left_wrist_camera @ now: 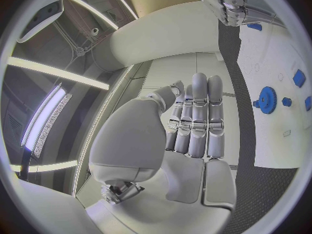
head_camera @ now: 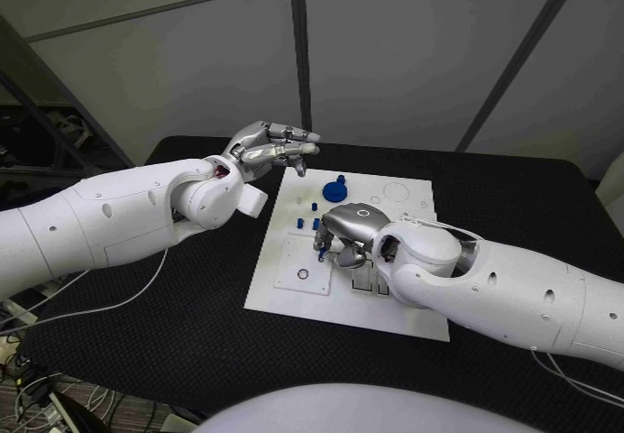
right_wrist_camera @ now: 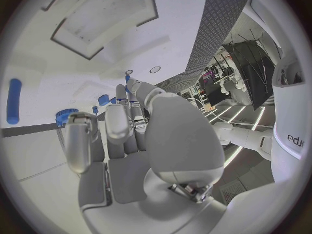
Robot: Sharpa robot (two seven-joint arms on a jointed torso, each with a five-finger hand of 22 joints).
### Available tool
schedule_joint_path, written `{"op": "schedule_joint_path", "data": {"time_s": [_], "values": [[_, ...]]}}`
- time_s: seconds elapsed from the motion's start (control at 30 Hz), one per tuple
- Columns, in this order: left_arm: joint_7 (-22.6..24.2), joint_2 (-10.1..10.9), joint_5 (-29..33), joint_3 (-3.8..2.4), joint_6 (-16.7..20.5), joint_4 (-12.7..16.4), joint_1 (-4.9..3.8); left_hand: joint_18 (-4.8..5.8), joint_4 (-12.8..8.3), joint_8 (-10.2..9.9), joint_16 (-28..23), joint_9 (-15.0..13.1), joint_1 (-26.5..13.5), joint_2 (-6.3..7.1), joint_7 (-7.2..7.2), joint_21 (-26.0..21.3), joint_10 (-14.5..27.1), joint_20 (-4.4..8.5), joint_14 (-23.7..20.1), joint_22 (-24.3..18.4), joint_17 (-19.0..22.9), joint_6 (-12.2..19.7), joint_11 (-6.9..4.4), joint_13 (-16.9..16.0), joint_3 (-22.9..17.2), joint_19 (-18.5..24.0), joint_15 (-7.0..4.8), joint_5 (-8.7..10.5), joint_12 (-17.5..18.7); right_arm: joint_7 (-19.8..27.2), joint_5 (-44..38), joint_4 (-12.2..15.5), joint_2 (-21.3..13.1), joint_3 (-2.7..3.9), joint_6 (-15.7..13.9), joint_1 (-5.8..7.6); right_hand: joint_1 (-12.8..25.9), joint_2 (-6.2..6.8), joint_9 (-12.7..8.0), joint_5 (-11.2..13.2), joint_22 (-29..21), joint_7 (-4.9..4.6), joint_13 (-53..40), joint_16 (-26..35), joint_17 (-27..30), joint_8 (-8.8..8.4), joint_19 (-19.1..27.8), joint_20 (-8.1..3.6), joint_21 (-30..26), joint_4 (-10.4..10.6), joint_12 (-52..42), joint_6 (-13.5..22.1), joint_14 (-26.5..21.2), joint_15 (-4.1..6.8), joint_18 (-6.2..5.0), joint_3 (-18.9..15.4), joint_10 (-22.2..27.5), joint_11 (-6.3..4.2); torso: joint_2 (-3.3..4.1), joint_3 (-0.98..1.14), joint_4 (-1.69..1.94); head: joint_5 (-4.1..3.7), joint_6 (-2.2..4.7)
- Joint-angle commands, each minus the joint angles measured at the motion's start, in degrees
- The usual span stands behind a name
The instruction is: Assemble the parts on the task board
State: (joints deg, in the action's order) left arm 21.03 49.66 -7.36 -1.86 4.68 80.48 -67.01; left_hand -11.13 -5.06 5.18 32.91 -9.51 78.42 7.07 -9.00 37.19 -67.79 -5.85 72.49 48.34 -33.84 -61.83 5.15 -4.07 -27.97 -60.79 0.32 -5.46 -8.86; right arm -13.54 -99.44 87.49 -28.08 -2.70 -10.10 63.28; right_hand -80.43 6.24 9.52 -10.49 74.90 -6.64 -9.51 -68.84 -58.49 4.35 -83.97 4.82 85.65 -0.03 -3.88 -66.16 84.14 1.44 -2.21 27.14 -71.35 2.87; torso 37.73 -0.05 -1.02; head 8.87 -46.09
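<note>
The white task board (head_camera: 293, 271) (left_wrist_camera: 267, 52) (right_wrist_camera: 65, 62) lies mid-table. A blue gear (head_camera: 335, 190) (left_wrist_camera: 267, 99) (right_wrist_camera: 65, 114) sits near its far end, with small blue parts (head_camera: 302, 222) (left_wrist_camera: 286, 102) (right_wrist_camera: 104, 99) beside it. My right hand (head_camera: 341, 234) (right_wrist_camera: 124, 125) hovers low over the board's middle and pinches a small blue peg (head_camera: 320, 242) (right_wrist_camera: 127, 79) between thumb and finger. My left hand (head_camera: 270, 149) (left_wrist_camera: 195, 119) is raised off the board's far left corner, fingers extended together, holding nothing. A long blue part (right_wrist_camera: 13, 101) lies on the board.
Black-outlined rectangles and a small black ring (head_camera: 303, 273) sit at the board's near end, round holes (head_camera: 394, 190) at its far end. The black table (head_camera: 156, 316) surrounds the board. A white cable (head_camera: 130, 293) trails on the table's left.
</note>
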Motion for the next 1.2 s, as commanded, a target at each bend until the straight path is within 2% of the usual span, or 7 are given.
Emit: {"op": "schedule_joint_path", "data": {"time_s": [0.03,0.67,1.2], "values": [[0.15,-0.13,0.3,-0.05,-0.71,-0.06,-0.08,0.63,-0.02,-0.21,-0.34,0.09,0.01,-0.62,-0.11,-0.21,0.19,-0.32,0.43,-0.06,0.06,0.36,0.02,0.06,0.28,-0.19,-0.01,0.12,0.16,0.53,-0.43,0.12,0.04,0.0,0.61,0.04,0.12,-0.4,0.11,0.16,11.18,-0.09,0.11,0.19,0.09,0.11,-3.49,-0.33,0.33,-0.45,0.36,-0.18,0.67,0.27,1.02,0.14,0.23,0.32,-0.03,0.01,0.02,0.03,-0.04],[-0.15,-0.29,0.3,-0.05,-0.83,-0.43,-0.08,0.64,0.01,-0.28,-0.45,0.12,-0.06,-0.66,-0.14,-0.32,0.26,-0.35,0.45,-0.14,0.09,0.41,0.06,0.07,0.41,-0.21,0.02,0.16,0.2,0.08,-0.43,-0.06,-0.17,-0.01,1.71,-0.04,0.12,-0.4,0.11,0.16,11.18,-0.09,0.11,0.19,0.09,0.11,-3.49,-0.33,0.33,-0.45,0.36,-0.18,0.67,0.27,1.02,0.14,0.23,0.32,0.04,-0.02,0.0,0.13,-0.18],[-0.39,-0.37,0.3,-0.05,-0.86,-0.71,-0.09,0.64,0.01,-0.28,-0.45,0.12,-0.06,-0.66,-0.14,-0.32,0.26,-0.35,0.45,-0.14,0.09,0.41,0.06,0.07,0.41,-0.21,0.02,0.16,0.2,0.51,-0.43,0.38,-0.2,-0.01,1.15,-0.17,0.22,-0.46,0.13,0.14,11.25,-0.1,0.16,0.2,0.17,0.1,-3.53,-0.33,0.39,-0.51,0.33,-0.23,0.66,0.27,1.04,0.12,0.22,0.34,-0.02,-0.02,0.0,0.28,-0.26]]}}
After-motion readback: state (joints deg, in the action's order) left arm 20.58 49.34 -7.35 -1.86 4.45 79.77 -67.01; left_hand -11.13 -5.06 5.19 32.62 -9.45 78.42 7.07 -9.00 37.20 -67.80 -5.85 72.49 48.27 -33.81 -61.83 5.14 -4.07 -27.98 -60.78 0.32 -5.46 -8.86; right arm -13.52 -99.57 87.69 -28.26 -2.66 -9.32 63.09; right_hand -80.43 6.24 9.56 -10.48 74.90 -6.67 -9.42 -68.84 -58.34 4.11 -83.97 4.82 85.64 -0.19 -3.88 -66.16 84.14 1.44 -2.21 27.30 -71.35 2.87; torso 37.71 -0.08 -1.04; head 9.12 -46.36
